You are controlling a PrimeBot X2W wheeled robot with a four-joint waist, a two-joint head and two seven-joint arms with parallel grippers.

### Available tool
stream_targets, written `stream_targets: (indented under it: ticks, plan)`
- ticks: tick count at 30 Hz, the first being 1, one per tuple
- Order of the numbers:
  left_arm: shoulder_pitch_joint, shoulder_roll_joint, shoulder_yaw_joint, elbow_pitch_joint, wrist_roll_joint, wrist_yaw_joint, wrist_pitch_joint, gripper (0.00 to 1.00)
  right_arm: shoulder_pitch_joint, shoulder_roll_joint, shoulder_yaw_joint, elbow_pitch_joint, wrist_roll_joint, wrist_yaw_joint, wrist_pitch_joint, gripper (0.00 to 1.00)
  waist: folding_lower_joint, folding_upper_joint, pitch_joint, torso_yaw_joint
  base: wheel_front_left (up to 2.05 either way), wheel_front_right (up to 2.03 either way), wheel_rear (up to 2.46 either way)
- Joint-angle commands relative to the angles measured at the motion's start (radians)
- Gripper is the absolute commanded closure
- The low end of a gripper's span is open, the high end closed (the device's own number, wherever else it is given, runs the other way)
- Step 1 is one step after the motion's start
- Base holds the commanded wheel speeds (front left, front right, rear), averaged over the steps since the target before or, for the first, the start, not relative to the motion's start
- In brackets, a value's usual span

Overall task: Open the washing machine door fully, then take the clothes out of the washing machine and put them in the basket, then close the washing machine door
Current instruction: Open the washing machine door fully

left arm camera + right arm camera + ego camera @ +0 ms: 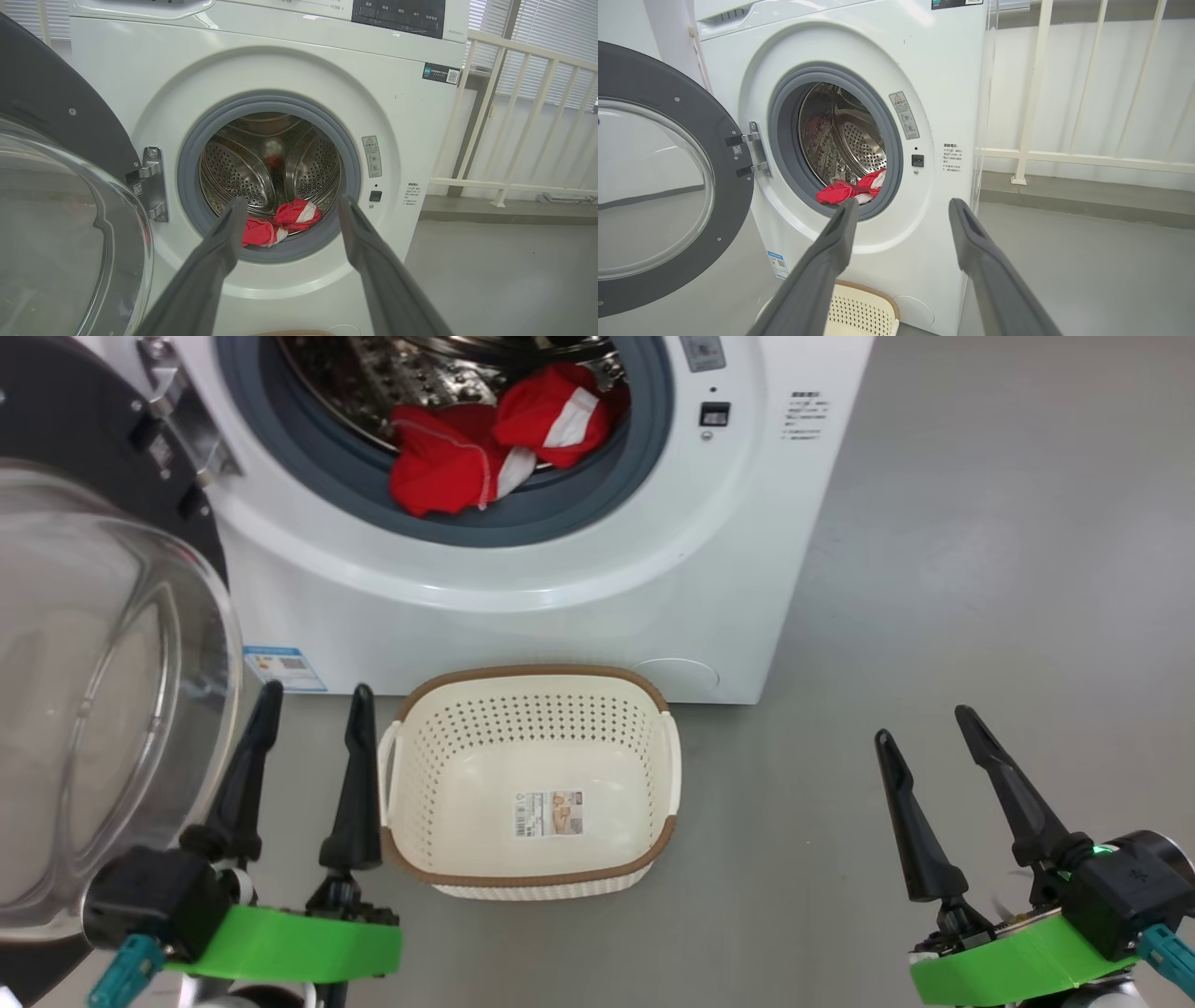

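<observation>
The white washing machine [560, 579] stands ahead with its black glass-bowled door [93, 691] swung wide open to the left. Two red clothes [495, 443] with white trim lie at the drum's front lip, also visible as clothes [280, 221] and clothes [852, 189] in the wrist views. The cream basket [532, 882] sits empty on the floor in front of the machine. My left gripper [313, 705] is open just left of the basket, beside the door glass. My right gripper [924, 723] is open over bare floor, well right of the basket.
Grey floor [980, 569] spreads to the right of the machine. A white railing [514, 116] runs behind it on the right. The open door [658, 182] takes up the space left of the machine, close to my left arm.
</observation>
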Motion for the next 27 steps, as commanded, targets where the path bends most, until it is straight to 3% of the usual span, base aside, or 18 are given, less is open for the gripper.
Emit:
stream_targets:
  ticks: [1,27]
  plan:
    - [0.005,0.019,0.031,-0.017,0.009,-0.003,0.002,0.0,-0.01,0.001,0.012,-0.033,-0.007,0.006,-0.011,0.0,0.0,0.0,-0.005,-0.023,0.0,0.0,0.0]
    - [0.162,0.049,0.049,-0.014,0.02,0.048,0.001,0.0,0.106,0.001,-0.085,-0.098,-0.001,0.006,-0.018,0.0,0.0,0.0,-0.093,-0.147,0.0,0.0,0.0]
